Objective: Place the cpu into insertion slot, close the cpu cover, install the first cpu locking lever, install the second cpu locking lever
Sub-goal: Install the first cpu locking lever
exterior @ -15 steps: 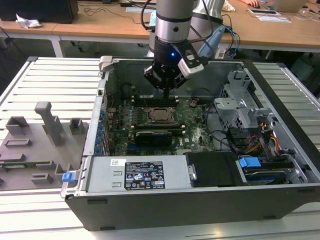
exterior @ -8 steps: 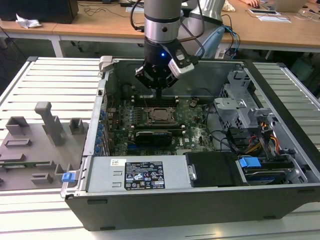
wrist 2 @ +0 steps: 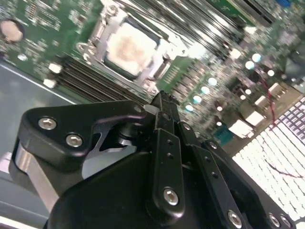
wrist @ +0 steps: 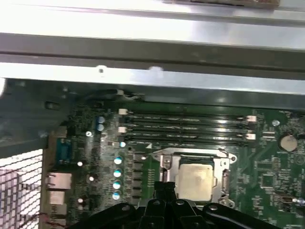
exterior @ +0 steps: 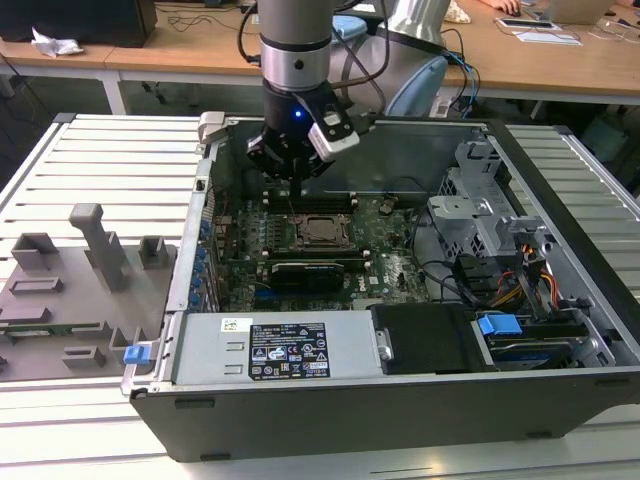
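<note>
Lab: open PC case (exterior: 400, 400), slatted workbench (exterior: 100, 170), desks behind (exterior: 560, 60)

computer case (exterior: 400, 400): 1
gripper (exterior: 291, 183): 1
cpu (wrist: 195, 179): 1, mid-board
cpu cover (wrist: 224, 180): 1, framing the cpu
memory slots (wrist: 186, 125): 2 sets, one on each side of the cpu
coin battery (wrist: 287, 141): 1, near the slots' ends
blue tabs (exterior: 137, 352): 2, toward the case's near edge in the exterior view

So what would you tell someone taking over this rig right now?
Gripper: shut, holding nothing, poised over the motherboard close to the insertion slot.
Cpu: seated in the slot.
Cpu cover: appears lowered flat around the cpu.
Done: cpu placed, cover seemingly closed.
Left: both locking levers; whether either is latched cannot be told.
</note>
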{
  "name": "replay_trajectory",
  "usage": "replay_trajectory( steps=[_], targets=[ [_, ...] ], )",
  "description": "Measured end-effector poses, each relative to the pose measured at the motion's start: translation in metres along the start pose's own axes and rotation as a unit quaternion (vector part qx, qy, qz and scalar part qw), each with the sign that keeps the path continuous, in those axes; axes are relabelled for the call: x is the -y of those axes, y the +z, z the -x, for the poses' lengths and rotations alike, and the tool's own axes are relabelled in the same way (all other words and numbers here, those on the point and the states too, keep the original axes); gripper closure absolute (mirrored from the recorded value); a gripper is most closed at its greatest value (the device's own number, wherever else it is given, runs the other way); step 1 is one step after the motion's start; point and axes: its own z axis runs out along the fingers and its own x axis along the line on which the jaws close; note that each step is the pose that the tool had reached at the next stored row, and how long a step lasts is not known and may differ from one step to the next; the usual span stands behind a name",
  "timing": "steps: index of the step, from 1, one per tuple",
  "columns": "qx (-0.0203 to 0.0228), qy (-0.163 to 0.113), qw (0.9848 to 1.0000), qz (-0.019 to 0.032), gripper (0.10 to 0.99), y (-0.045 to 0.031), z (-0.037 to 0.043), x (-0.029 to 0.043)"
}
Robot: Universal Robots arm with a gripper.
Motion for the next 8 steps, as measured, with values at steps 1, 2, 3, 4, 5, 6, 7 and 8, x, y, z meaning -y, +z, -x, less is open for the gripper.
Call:
replay_trajectory(
  steps=[1,2,3,4,5,6,7,8],
  targets=[
    [0.0,0.0,1.0,0.0,0.98,0.0003,-0.0029,-0.0001],
    [0.0001,0.0,1.0,0.0001,0.98,0.0007,-0.0056,-0.0004],
    [0.0,0.0,1.0,0.0,0.98,0.001,-0.0074,-0.0007],
    [0.0,0.0,1.0,0.0,0.98,0.0014,-0.0099,-0.0011],
    [-0.0001,0.0,1.0,0.0,0.98,0.0014,-0.0139,-0.0014],
    [0.0,0.0,1.0,0.0,0.98,0.0016,-0.0169,-0.0018],
    [0.0,0.0,1.0,0.0001,0.98,0.0019,-0.0181,-0.0021],
    [-0.0001,0.0,1.0,0.0,0.98,0.0021,-0.0201,-0.0028]
  ],
)
